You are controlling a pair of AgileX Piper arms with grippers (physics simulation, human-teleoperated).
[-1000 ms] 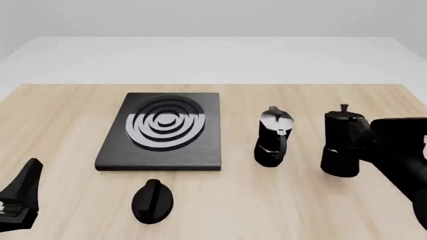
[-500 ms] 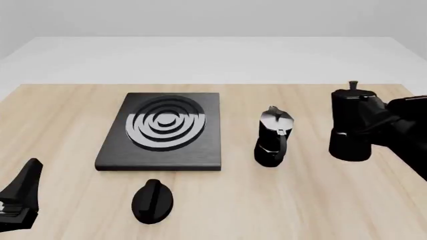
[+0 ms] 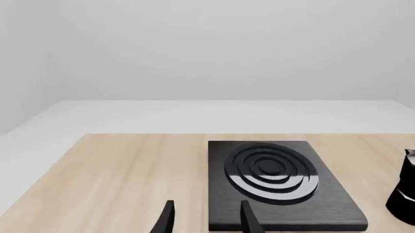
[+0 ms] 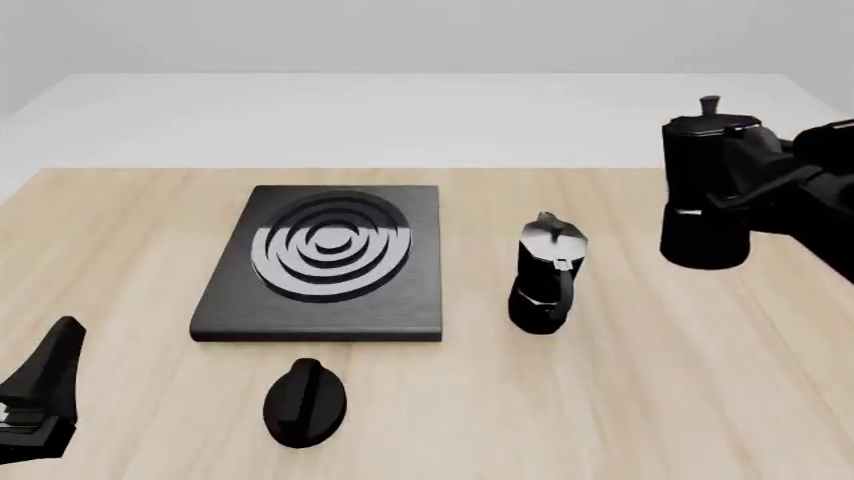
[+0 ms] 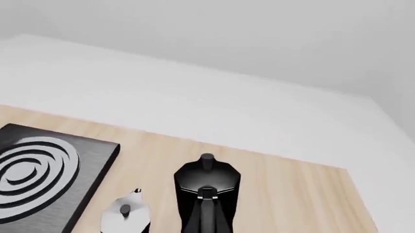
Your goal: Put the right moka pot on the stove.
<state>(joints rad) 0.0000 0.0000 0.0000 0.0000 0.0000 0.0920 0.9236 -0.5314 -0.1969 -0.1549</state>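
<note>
The right moka pot [image 4: 705,190], black with a knob on its lid, hangs in the air above the table's right side. My right gripper [image 4: 758,185] is shut on its handle from the right. The right wrist view shows this pot [image 5: 207,187] close up from behind its handle. The stove [image 4: 327,262], a flat black slab with silver rings, lies left of centre and well away from the pot; it also appears in the left wrist view [image 3: 279,179]. My left gripper [image 4: 40,395] rests low at the near left, open and holding nothing.
A second moka pot [image 4: 545,275] with a silver lid stands on the table [image 4: 667,400] between the stove and the lifted pot. A black round knob [image 4: 306,400] lies in front of the stove, near the table's front edge.
My right gripper has raised the right moka pot off the table, up and slightly farther back. The left arm, the stove and the second pot have not moved.
</note>
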